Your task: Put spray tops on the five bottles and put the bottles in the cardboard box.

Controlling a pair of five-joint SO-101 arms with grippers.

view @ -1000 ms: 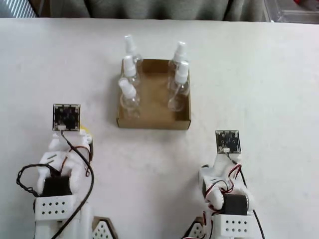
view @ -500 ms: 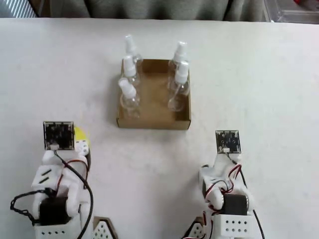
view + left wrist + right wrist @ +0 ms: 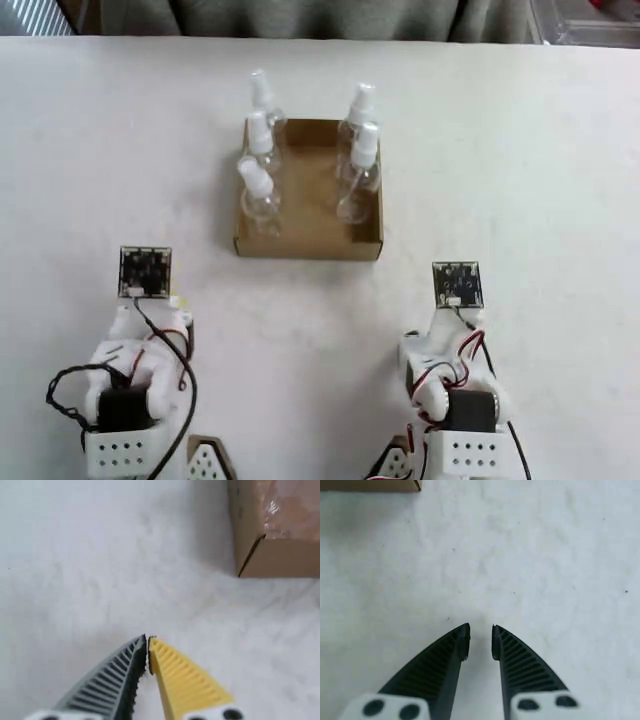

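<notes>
The five bottles [image 3: 262, 192], spray tops on, are standing upright in the cardboard box [image 3: 308, 246] at the upper centre of the high view, while the left pincer [image 3: 148, 647] is hanging closed, tips touching, above the desk [image 3: 500, 150] and the right pincer [image 3: 480, 642] is hovering slightly parted, gripping nothing.

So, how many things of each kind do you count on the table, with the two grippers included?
Bottles with spray tops: 5
Cardboard box: 1
Grippers: 2, the left gripper and the right gripper
Total: 8
</notes>
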